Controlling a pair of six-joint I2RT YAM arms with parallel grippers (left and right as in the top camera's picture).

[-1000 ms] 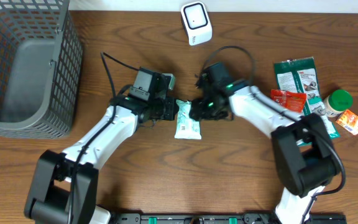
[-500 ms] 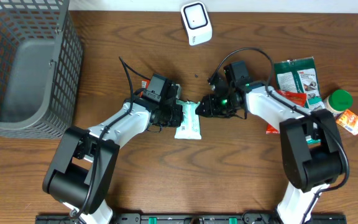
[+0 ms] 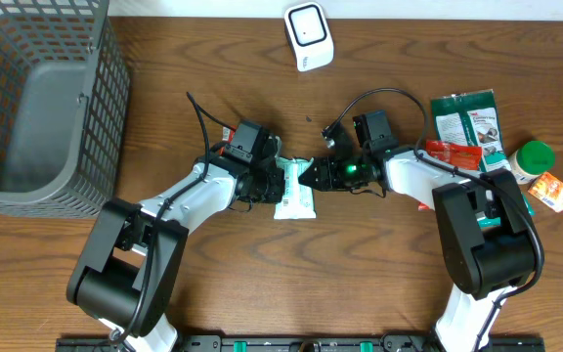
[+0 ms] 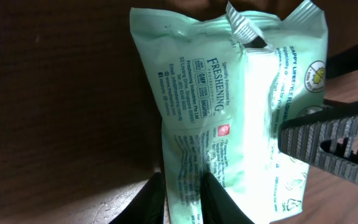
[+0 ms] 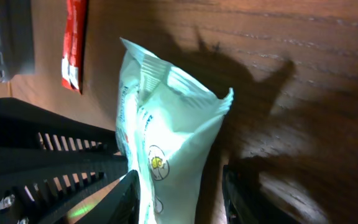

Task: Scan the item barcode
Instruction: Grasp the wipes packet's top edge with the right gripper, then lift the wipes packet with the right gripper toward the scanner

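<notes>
Where the pack sits: you have the pale green pack [image 3: 294,191] on the table [image 3: 262,293] below the scanner [image 3: 308,36], well apart from it, with a gripper at each side.
Pack face: in your left wrist view, small print and the word FRESHENING run along it, and its crimped end is crumpled.
Left gripper: your left gripper [image 4: 184,194], below and slightly left of the scanner, is nearly closed, its two dark fingers slightly apart at the pack's edge.
Right gripper: your right gripper [image 5: 180,198], almost straight below the scanner, stands partly open astride the pack's other end. One finger is against the film. The other is just beside it across a shadowed gap, so you see no firm hold.
Basket: grey mesh basket [image 3: 96,117], far left of the scanner.
Bag: green bag [image 3: 467,117], right of the scanner and a little lower.
Sachet: red sachet [image 3: 453,154], right of the scanner, lower than the bag.
Bottle: green-capped bottle [image 3: 533,158], far right of the scanner.
Packet: orange packet [image 3: 552,191], farthest right of the scanner and lowest of that group.
</notes>
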